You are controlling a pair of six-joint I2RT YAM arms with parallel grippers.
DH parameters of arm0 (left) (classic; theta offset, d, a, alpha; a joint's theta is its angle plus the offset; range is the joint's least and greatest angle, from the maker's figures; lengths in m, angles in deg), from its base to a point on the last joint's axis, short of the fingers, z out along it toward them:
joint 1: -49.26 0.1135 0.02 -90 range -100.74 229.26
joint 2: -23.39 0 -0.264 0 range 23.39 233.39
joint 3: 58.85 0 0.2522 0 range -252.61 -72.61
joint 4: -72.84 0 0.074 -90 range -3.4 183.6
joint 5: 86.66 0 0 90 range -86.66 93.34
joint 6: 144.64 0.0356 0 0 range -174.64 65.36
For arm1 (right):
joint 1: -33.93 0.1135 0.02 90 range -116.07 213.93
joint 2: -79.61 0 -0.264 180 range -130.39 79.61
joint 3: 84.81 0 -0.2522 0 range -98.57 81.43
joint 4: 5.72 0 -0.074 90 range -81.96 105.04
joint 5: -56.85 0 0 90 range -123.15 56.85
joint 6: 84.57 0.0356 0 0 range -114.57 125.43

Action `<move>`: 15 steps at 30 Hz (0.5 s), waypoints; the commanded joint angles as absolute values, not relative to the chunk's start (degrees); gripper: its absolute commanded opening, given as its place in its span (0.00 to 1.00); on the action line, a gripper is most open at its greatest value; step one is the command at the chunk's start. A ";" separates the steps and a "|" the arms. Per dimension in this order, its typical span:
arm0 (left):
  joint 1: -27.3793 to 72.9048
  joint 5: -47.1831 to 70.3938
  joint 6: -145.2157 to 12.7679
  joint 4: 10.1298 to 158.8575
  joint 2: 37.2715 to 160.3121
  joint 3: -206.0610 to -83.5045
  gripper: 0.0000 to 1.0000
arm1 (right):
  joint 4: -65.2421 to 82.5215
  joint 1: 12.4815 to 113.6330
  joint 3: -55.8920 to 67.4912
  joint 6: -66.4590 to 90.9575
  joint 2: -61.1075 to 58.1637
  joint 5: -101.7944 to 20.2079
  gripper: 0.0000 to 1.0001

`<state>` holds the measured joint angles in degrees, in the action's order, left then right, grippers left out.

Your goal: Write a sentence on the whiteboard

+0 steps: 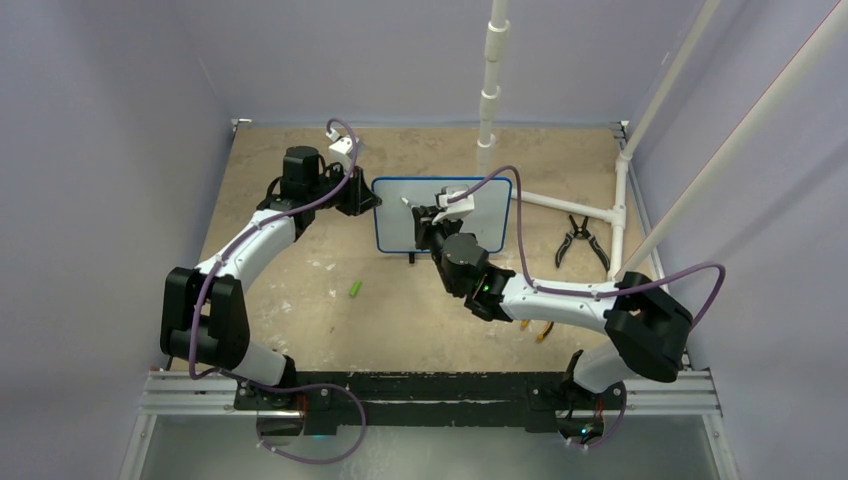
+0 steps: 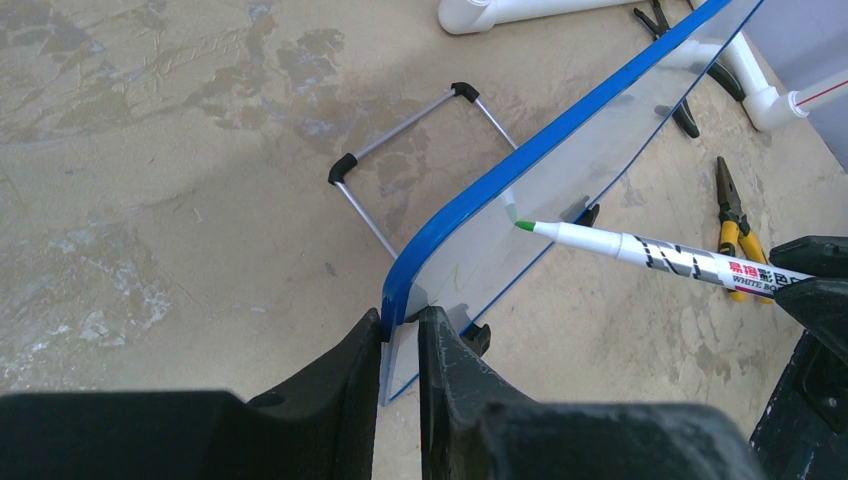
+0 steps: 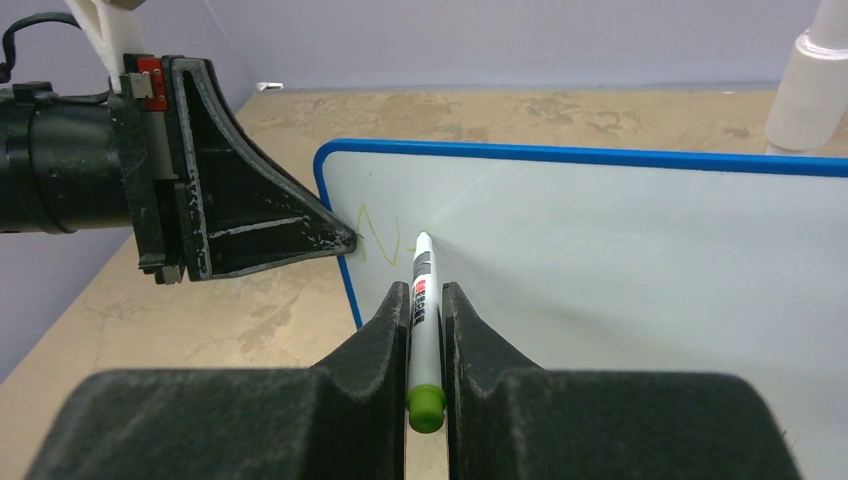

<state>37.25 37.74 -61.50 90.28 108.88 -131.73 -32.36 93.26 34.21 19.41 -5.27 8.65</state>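
Observation:
The whiteboard point(image 1: 395, 215) with its blue frame stands upright mid-table. My left gripper point(image 1: 362, 200) is shut on its left edge, the blue frame point(image 2: 470, 200) pinched between the jaws point(image 2: 402, 318). My right gripper point(image 3: 425, 295) is shut on a white marker point(image 3: 424, 270) with a green end. It is in front of the board point(image 3: 620, 260). The marker's green tip point(image 2: 523, 226) is at the board's surface near the upper left, touching it or nearly so. Of the sentence, a few faint green strokes point(image 3: 375, 240) show beside the tip.
A green cap point(image 1: 355, 289) lies on the table left of centre. Black pliers point(image 1: 580, 240) and yellow-handled pliers point(image 2: 733, 215) lie to the right. A white pipe frame point(image 1: 560, 205) runs behind the board. The board's wire stand point(image 2: 400, 150) juts out behind it.

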 commanded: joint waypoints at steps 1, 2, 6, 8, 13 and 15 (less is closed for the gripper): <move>37.48 38.67 -61.69 87.83 108.82 -131.33 0.13 | -35.35 92.73 32.52 17.83 -5.76 7.59 0.00; 37.48 38.68 -61.70 87.83 108.82 -131.37 0.13 | -35.49 92.73 32.60 17.83 -5.93 7.28 0.00; 37.48 38.76 -61.68 87.74 108.95 -131.32 0.13 | -35.48 92.73 32.48 17.87 -6.74 6.65 0.00; 37.48 38.78 -61.71 87.74 108.90 -131.32 0.13 | -35.13 92.73 32.48 18.07 -7.15 6.58 0.00; 37.48 38.85 -61.74 87.74 108.93 -131.32 0.13 | -34.02 92.73 32.77 18.89 -8.06 6.22 0.00; 37.48 38.85 -61.77 87.75 108.91 -131.32 0.13 | -33.85 92.73 33.11 19.29 -8.19 6.42 0.00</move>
<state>37.25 37.65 -61.50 90.21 108.88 -131.73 -33.49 93.17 34.21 19.30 -7.48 5.50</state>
